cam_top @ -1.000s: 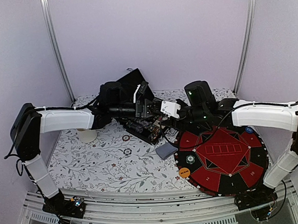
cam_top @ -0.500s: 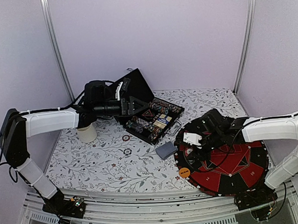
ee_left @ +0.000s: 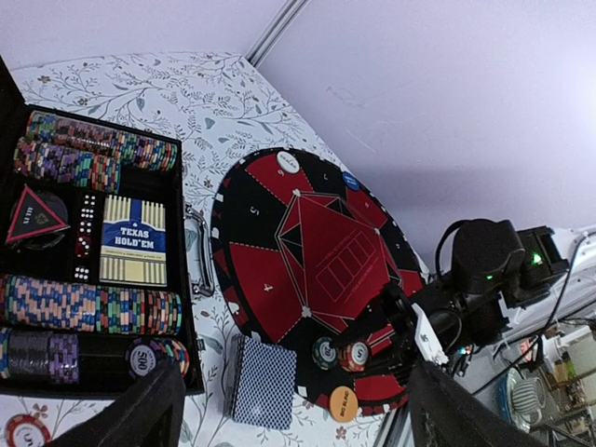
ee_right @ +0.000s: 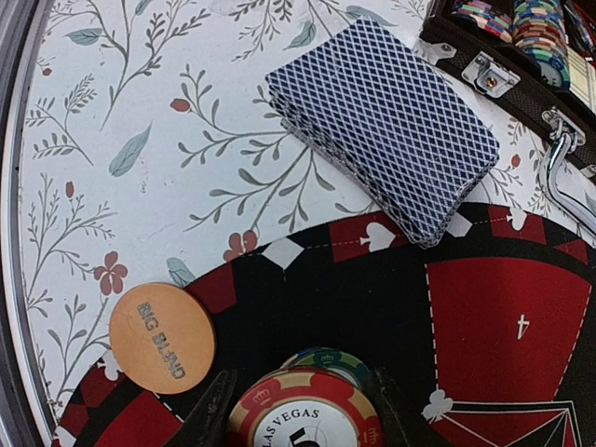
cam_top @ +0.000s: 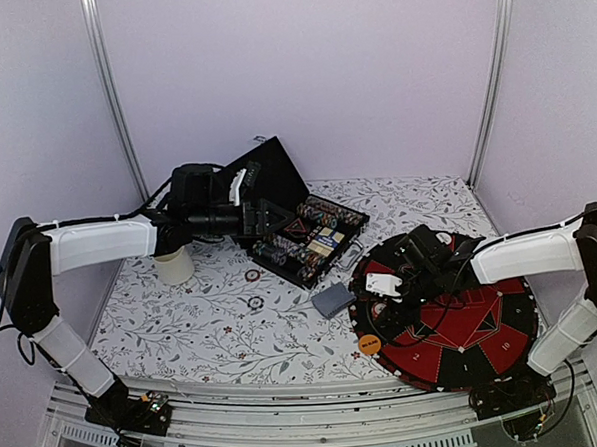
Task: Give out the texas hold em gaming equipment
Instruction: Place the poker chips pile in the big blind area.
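R gripper (ee_right: pixel 300 410) is low over the near-left part of the round red/black mat (cam_top: pixel 490 349). Its fingers (ee_right: pixel 212 417) are clamped on a red chip (ee_right: pixel 304 424), one finger each side of the rim, chip lying flat. Can't tell if the chip touches the mat. Chip face reads "LAS VEGAS". A green chip (ee_right: pixel 328 357) sits right against it on the left side, partly hidden.

An orange disc (ee_right: pixel 161 337) is on the mat's near-left rim, just near of the fingers and not touching them. It reads "BIG BLIND". The deck of cards (ee_right: pixel 382 126), blue diamond backs up, lies on the flowered cloth (cam_top: pixel 184 330) left of the mat, one corner at the mat rim, apart from the fingers.

L gripper (ee_left: pixel 298 419) is held above the left end of the open black case (cam_top: pixel 281 269), fingers spread wide, nothing between them. The case holds rows of multi-colour chips (ee_left: pixel 88 307), dice (ee_left: pixel 87 233) and a card box (ee_left: pixel 133 239) marked "TEXAS HOLD'EM". One chip at its near end shows "500".

A white disc (ee_left: pixel 289 162) and a blue disc (ee_left: pixel 350 180) sit at the mat's far rim. Mat segments read "6", "5", "4". A cream cup (cam_top: pixel 176 267) stands left of the case.
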`<state>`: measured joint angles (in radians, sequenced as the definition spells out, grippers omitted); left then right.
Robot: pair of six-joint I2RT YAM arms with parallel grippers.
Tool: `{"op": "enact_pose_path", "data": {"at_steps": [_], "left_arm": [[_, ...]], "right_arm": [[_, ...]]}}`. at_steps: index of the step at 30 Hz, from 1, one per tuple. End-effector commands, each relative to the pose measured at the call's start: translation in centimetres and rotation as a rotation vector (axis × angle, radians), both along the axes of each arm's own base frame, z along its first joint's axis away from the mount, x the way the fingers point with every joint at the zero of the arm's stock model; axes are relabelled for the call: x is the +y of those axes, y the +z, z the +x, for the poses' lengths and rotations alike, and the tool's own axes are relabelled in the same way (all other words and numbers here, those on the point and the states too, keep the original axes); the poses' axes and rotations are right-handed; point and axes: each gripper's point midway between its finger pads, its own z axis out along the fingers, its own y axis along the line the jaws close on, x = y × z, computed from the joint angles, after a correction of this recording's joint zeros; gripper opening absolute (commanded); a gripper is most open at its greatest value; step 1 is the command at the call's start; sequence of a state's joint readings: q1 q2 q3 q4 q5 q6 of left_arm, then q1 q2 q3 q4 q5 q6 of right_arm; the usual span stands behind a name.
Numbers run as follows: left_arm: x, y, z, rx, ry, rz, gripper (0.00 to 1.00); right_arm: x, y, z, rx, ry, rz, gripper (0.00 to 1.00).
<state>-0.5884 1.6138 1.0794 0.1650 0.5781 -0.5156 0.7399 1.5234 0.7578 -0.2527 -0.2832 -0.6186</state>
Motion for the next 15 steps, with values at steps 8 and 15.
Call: {"op": "enact_pose_path", "data": {"at_steps": [8, 15], "left_arm": [[0.5, 0.4, 0.0, -0.026, 0.006, 0.021, 0.85], [0.6, 0.4, 0.0, -0.030, 0.007, 0.029, 0.85]], "right_arm": [[-0.3, -1.1, 1.5, 0.015, -0.027, 0.002, 0.04], [-0.3, -1.7, 1.5, 0.037, -0.031, -0.007, 0.08]]}}
